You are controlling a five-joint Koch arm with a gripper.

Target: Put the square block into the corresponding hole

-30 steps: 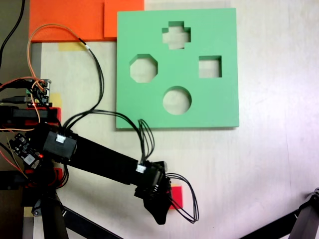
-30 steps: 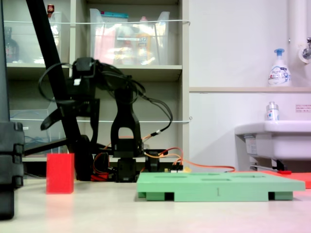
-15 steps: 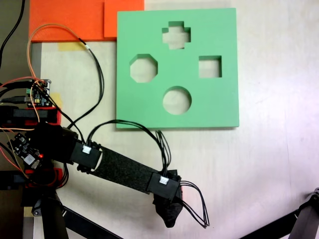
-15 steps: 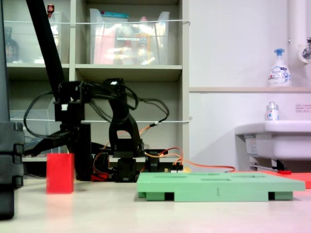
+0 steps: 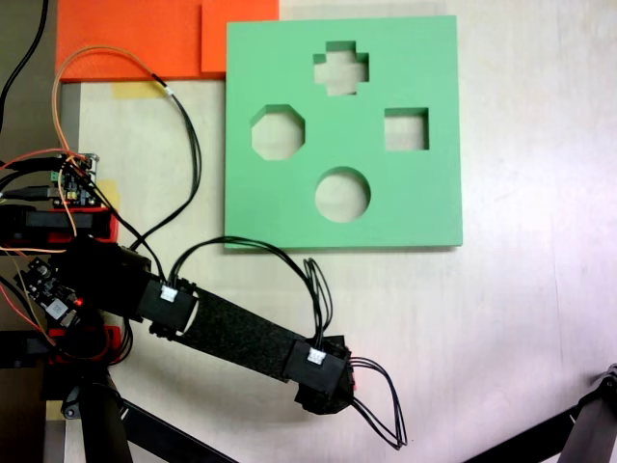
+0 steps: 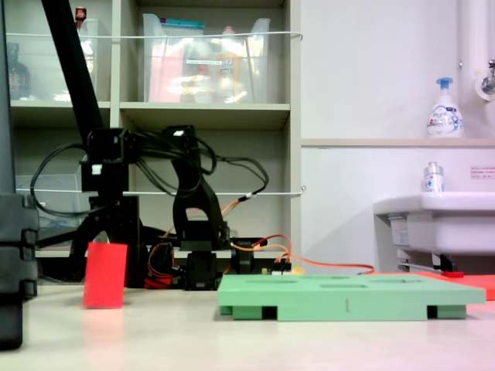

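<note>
In the second exterior view the square block (image 6: pixel 106 276), a small red prism, rests on the table at the left and leans slightly. My gripper (image 6: pixel 104 270) stands over it, closed on it. One black finger (image 6: pixel 81 243) slants down behind the block's left side and the other stands upright at its right. In the first exterior view the gripper head (image 5: pixel 323 394) covers the block. The green foam board (image 5: pixel 424 212) lies above it in the first exterior view. Its square hole (image 5: pixel 406 129) sits at the board's right, beside the cross, octagon and round cutouts. In the second exterior view the board (image 6: pixel 348 297) lies flat to the right of the block.
Orange foam sheets (image 5: pixel 135 39) lie at the top left of the first exterior view. A circuit board (image 5: pixel 72 178) with wires sits by the arm's base. A black tripod leg (image 5: pixel 578 429) crosses the bottom right. In the second exterior view a sink (image 6: pixel 433 216) stands behind, at the right.
The arm stretched out and came down over the block. The slanted finger swung in toward it. The block shifted a little to the second exterior view's right and now leans.
</note>
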